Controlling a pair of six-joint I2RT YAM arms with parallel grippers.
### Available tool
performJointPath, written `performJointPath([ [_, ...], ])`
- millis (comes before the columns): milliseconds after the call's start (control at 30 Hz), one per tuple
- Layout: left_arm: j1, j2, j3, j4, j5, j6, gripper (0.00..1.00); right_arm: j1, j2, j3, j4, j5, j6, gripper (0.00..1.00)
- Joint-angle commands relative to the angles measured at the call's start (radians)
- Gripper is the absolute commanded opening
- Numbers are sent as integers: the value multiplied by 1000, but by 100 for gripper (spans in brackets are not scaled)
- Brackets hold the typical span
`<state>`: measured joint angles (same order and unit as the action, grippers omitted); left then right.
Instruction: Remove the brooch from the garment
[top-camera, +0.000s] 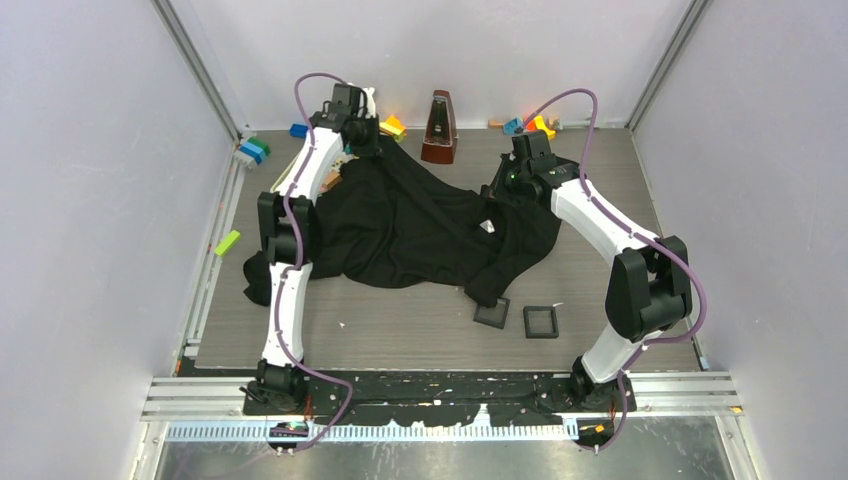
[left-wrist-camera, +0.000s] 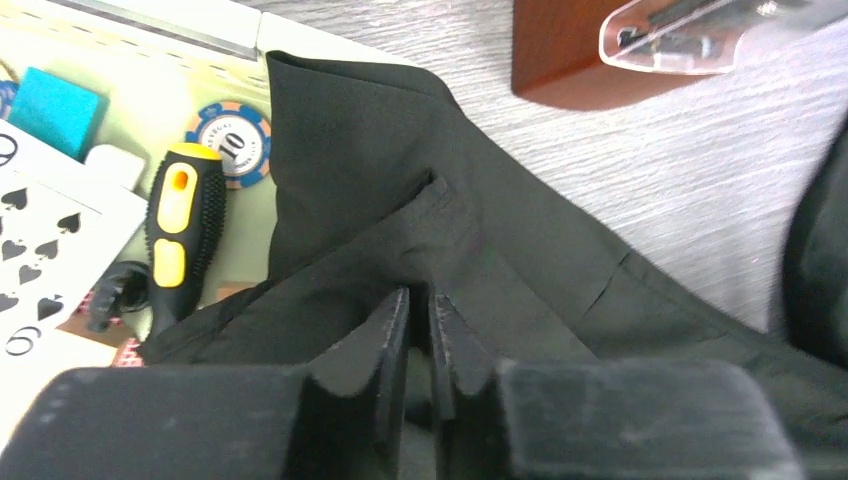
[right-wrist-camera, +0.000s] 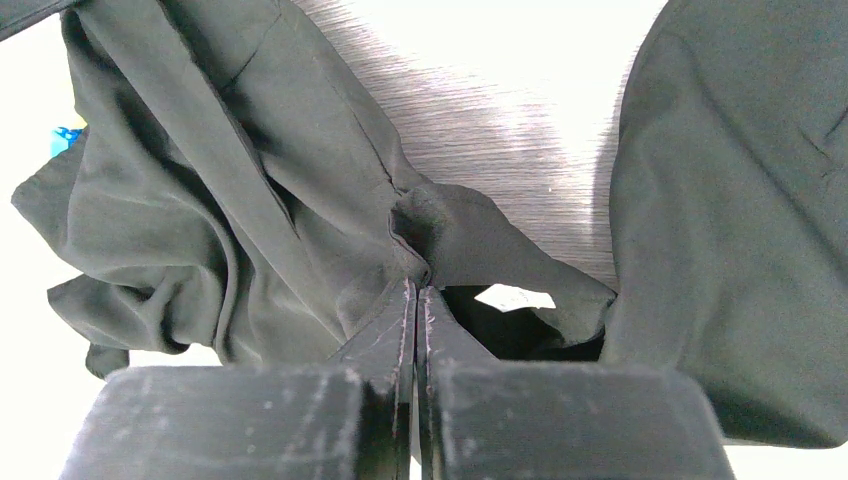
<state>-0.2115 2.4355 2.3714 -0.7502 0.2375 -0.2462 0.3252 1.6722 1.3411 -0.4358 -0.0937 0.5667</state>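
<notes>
At far left in the left wrist view, a playing card (left-wrist-camera: 45, 230) of spades is cut off by the frame. Beside it lies a yellow-and-black screwdriver (left-wrist-camera: 178, 225), its tip out of sight, and a poker chip (left-wrist-camera: 232, 140) marked "10" at the edge of the black garment (top-camera: 400, 225). The left hand (left-wrist-camera: 420, 315) is nearly closed, pinching a garment fold. A pale speck (top-camera: 487, 226) on the cloth is too small to identify, and the brooch cannot be made out. The right hand (right-wrist-camera: 417, 300) is clamped tight on another fold above the counter (right-wrist-camera: 480, 120).
</notes>
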Motion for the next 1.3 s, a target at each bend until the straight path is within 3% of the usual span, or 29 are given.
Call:
performJointPath([
  [0,-3,-29,49,-30,-37,27,6,-3,-42,11,19,-10,-16,0],
  [167,-3,-138,-15,20,-106,41,0,-4,-46,34,9,-7,-14,1],
  [333,-3,-226,19,-41,-109,46,0,-5,-48,110,-13,-41,-19,0],
  [633,21,-561,-140,-111,-222,29,0,16,-144,207,-59,-158,-14,0],
  [833,47,-944,-553,-44,-376,-48,0,94,-199,198,-62,-181,-21,1],
  [967,52,-1209,-843,10,-422,-128,0,106,-205,209,-64,-78,-3,0],
  [1100,52,-1429,-1091,-12,-307,-219,0,80,-199,253,-52,129,48,0],
  [1267,48,-1632,-1312,-110,-124,-310,0,-24,-120,329,-45,145,122,0],
])
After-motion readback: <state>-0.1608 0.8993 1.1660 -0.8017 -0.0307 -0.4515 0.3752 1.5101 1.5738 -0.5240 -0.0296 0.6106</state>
